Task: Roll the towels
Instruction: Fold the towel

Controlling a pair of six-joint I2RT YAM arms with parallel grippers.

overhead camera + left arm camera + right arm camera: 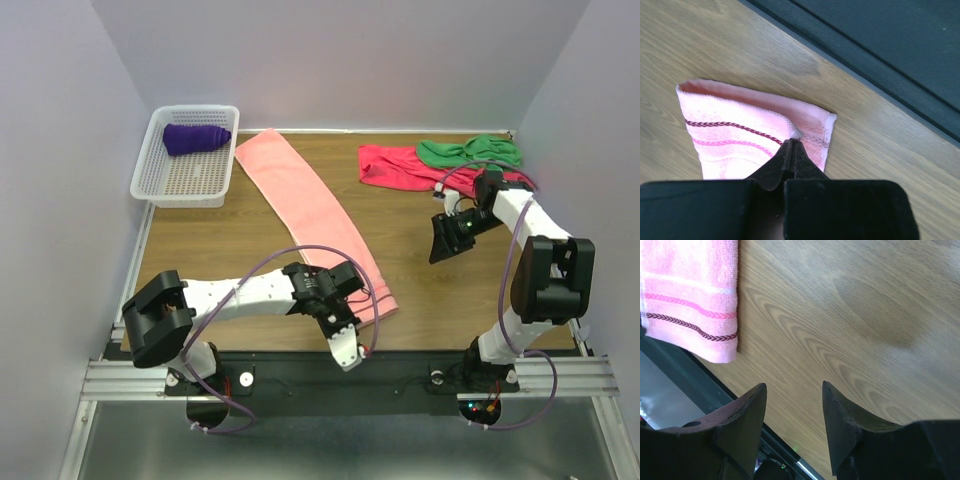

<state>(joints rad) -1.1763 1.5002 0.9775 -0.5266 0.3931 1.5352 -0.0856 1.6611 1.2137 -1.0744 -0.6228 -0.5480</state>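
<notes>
From above, the wooden tabletop [230, 240] carries the salmon-pink towel [300, 195] running diagonally from beside the basket [148, 150]; left wrist: left claw [791, 143] clamped on its corner farthest from the basket; right wrist: right claw [793, 390] half-open, empty.

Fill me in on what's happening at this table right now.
The left gripper is shut on the near end of the salmon-pink towel, which lies flat diagonally across the table. The right gripper hangs open over bare wood, holding nothing. The purple towel sits rolled in the white basket at the far left; the crimson towel and green towel lie crumpled at the far right.
</notes>
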